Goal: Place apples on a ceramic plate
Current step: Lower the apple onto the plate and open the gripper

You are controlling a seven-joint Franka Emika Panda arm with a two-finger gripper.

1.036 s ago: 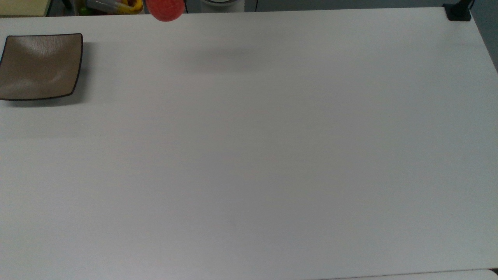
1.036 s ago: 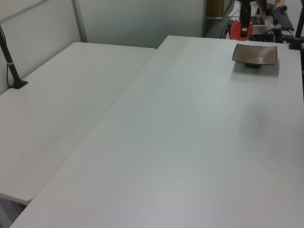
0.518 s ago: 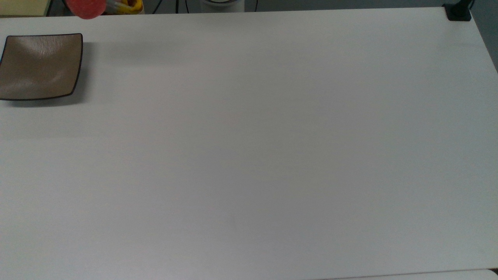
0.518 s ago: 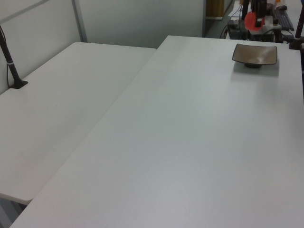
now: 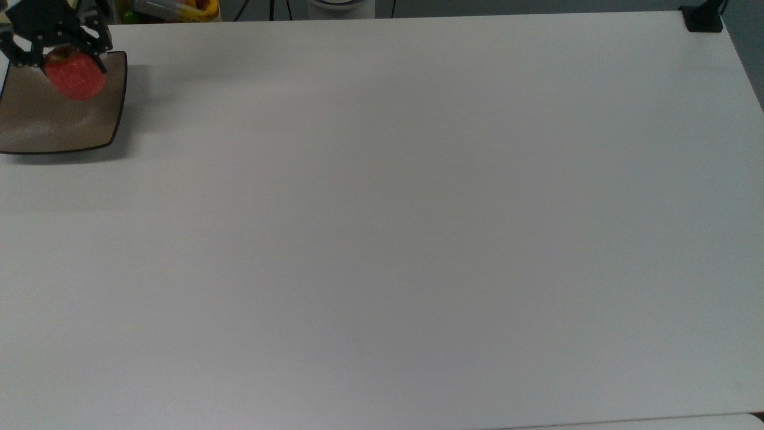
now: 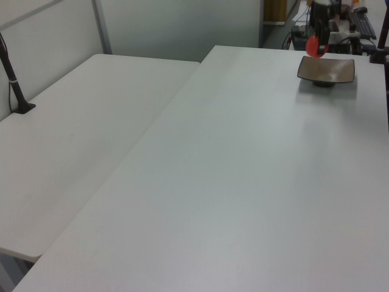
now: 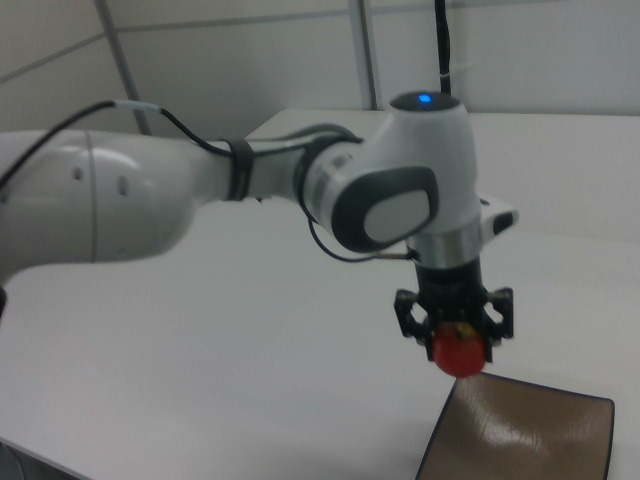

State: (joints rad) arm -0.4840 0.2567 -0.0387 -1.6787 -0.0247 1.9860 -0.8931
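My pincer [image 5: 59, 57] is pinching the apple [image 5: 75, 74], one dark finger on either side of the red fruit. In the right view the pincer [image 7: 455, 335] hangs straight down from my white arm [image 7: 250, 195], and the apple [image 7: 459, 352] protrudes below the fingertips. The apple is held in the air, clear of any surface.

The ceramic plate [image 5: 54, 128] lies beneath. In the top view the apple overlaps the plate's area toward 12 o'clock of the plate's centre. In the right view the plate [image 7: 530, 435] sits at about 4 o'clock from the apple, with no visible gap between them. In the left view the apple [image 6: 313, 45] sits at roughly 11 o'clock from the plate [image 6: 331, 71].

The plate rests on the white table [image 5: 418, 227], near its edge at 9 o'clock in the top view. A black clamp [image 5: 703, 19] is fixed at the table's 1 o'clock corner.
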